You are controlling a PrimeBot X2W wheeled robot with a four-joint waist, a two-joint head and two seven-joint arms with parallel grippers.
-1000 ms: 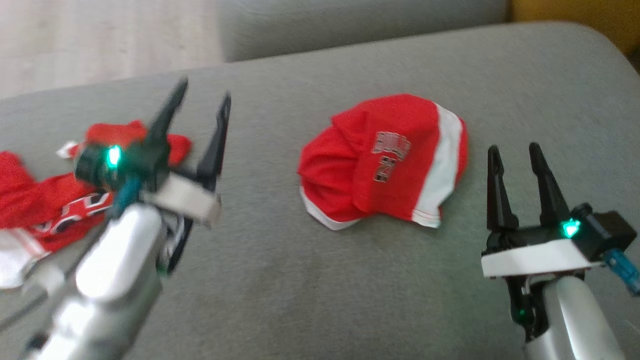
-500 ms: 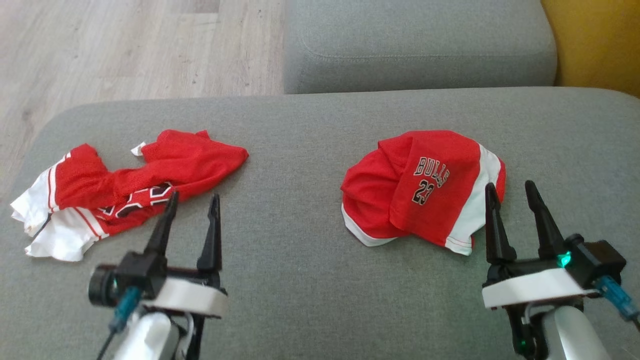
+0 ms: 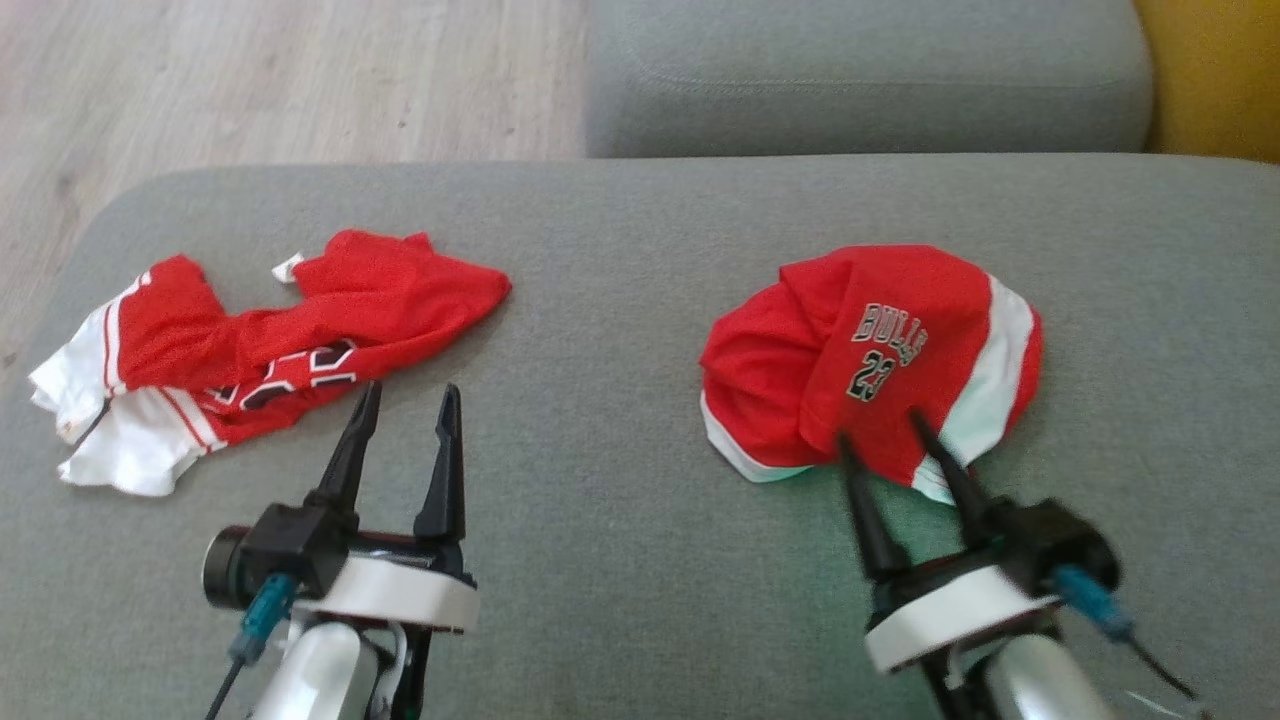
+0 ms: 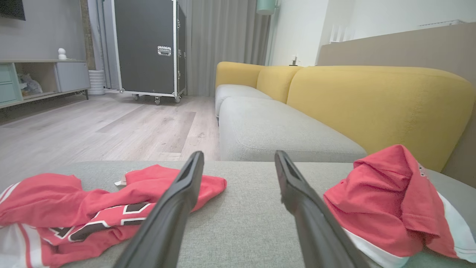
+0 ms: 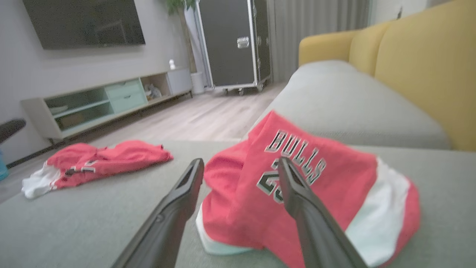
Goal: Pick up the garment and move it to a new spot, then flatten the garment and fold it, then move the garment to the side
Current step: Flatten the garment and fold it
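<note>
- We see the garment (image 3: 800,370), a red and white bundle printed BULLS 23, lying on the right part of a wide grey cushion (image 3: 620,520), its white side stripe turned to the right.
- Our right gripper (image 3: 880,430) stands wide and holds nothing. In the head view its two dark fingertips overlap the garment's near edge.
- In the right wrist view the fingers frame the near part of the bundle, the left one to the left of the number, the right one overlapping it. We cannot tell whether they touch the cloth, and the head view blurs this gripper.
- Our left gripper (image 3: 411,392) is spread wide too, empty, and sits over bare cushion, fingers pointing away from us.
- Just beyond the left fingertips lies a second garment (image 3: 300,330), red with white panels, crumpled and stretched along the left part of the cushion, well apart from the bundle.
- Behind the cushion sits another grey seat (image 3: 860,70) with a yellow backrest (image 4: 372,100), beside a pale wooden floor (image 3: 250,80).
- A black wheeled case (image 4: 148,44) stands on the floor far off.
</note>
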